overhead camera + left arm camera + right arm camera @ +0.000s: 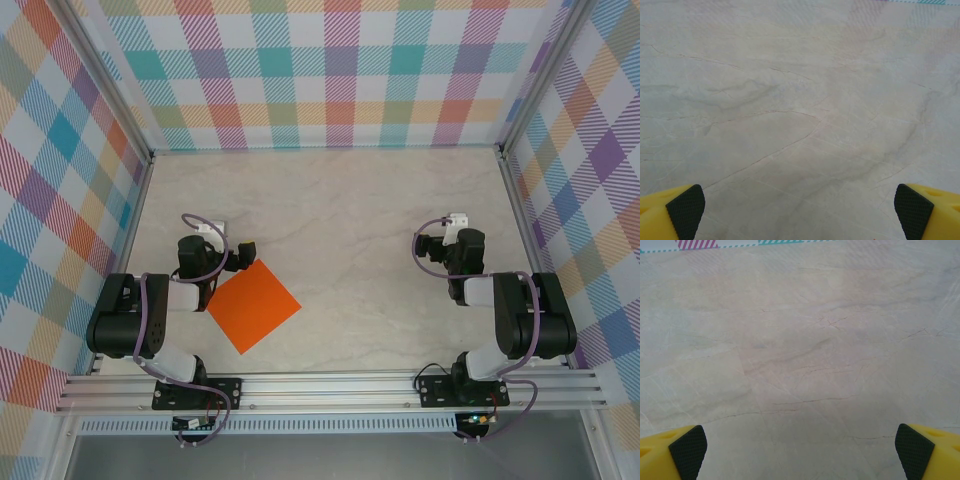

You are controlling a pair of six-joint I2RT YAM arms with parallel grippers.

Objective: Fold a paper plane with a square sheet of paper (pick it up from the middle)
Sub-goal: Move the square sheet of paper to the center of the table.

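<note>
Left wrist view showed the left gripper [800,212] with its jaws spread wide. Its black textured pads [686,211], set on yellow fingers, sat at the two bottom corners of the frame. Between them lay bare, pale marble-patterned tabletop [800,100]. Right wrist view gave the same for the right gripper [800,452]: jaws far apart, gripping nothing, over bare tabletop, with a strip of pastel plaid wall [695,244] along the top edge.

Top external view placed the square sheet of bright orange paper [254,305] flat and unfolded in the near left part of the tabletop. It was turned like a diamond, with one corner toward the far edge and one toward the near edge. Its left corner met the left arm [150,305]; whether it touched or slid beneath, I could not tell. Its far corner lay just beside that arm's wrist. The right arm [500,310] was folded near the right edge, well apart from the sheet.
</note>
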